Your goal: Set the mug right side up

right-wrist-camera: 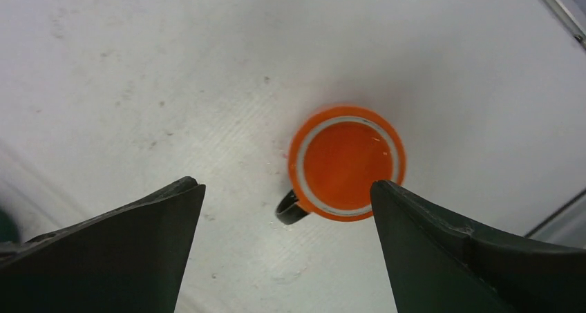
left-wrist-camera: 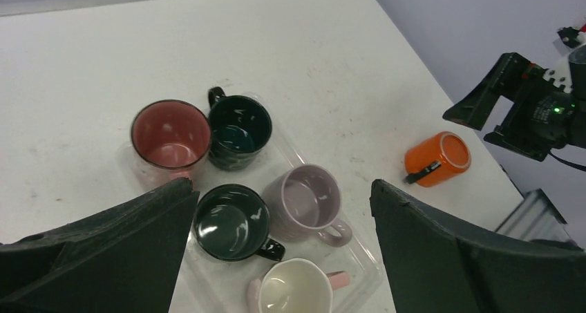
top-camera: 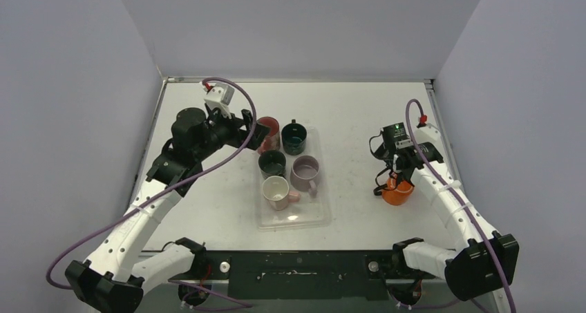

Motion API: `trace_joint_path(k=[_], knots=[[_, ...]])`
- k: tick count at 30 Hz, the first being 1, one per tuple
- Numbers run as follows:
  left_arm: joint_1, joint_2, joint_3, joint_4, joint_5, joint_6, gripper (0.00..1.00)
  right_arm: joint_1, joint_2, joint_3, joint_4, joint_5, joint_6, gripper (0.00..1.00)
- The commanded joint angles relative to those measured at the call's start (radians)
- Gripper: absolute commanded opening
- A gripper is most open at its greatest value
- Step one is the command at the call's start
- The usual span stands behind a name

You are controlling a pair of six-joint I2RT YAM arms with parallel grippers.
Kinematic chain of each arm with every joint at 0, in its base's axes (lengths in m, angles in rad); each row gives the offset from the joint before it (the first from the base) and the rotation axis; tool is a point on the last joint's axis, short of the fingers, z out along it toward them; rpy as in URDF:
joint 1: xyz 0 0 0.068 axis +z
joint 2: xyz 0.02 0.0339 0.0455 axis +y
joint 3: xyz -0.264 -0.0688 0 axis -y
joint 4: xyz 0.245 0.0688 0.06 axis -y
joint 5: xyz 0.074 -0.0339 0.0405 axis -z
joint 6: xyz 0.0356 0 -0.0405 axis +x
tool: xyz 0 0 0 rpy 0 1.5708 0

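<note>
**Orange mug sits base-up, right of the tray, under open fingers**

Your task mug is the orange mug (right-wrist-camera: 345, 162). It stands upside down on the white desk (top-camera: 352, 112), well to the right of the clear tray (top-camera: 294, 220) and apart from it. From the right wrist view you look straight down on its flat base with a pale ring. Its black handle (right-wrist-camera: 290, 208) sticks out on the side turned roughly toward the tray.

The right gripper (right-wrist-camera: 287, 185) hangs directly over that mug. Its fingers (right-wrist-camera: 449, 258) are spread wide, one to each side of the mug as the wrist camera sees it. Neither touches the mug, and nothing is held.

The left gripper (left-wrist-camera: 280, 188) is at the tray's far left corner, above the mugs. Its fingers (left-wrist-camera: 104, 258) are also spread wide and carry nothing.

Five mugs sit mouth-up on the tray:
- The red mug (left-wrist-camera: 171, 135) is at the far left corner.
- The dark green mug (left-wrist-camera: 238, 130) is just beside the red one, at the tray's far edge.
- The black mug (left-wrist-camera: 231, 221) is in the tray's middle, on the left.
- The lilac mug (left-wrist-camera: 307, 202) is just beside the black one, on the tray's right half.
- The cream mug (left-wrist-camera: 294, 292) is nearest the tray's near edge and has a pink handle.

The near end of the tray is bare plastic.
</note>
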Motion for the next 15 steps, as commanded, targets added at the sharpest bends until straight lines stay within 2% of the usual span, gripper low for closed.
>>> trace_joint_path(k=[1, 5, 8, 15], knots=[[-0.04, 0.071, 0.052, 0.072, 0.201, -0.045, 0.98, -0.074, -0.061, -0.055, -0.11, 0.066, 0.059, 0.97], [-0.197, 0.151, 0.071, 0.097, 0.158, 0.015, 0.98, -0.155, -0.077, -0.105, -0.072, 0.054, 0.008, 0.97], [-0.301, 0.243, 0.109, 0.109, 0.123, 0.049, 0.98, -0.231, -0.078, -0.152, -0.007, -0.015, -0.06, 0.97], [-0.47, 0.491, 0.245, 0.168, 0.079, 0.132, 0.99, -0.406, -0.109, -0.287, 0.271, -0.4, -0.24, 0.93]])
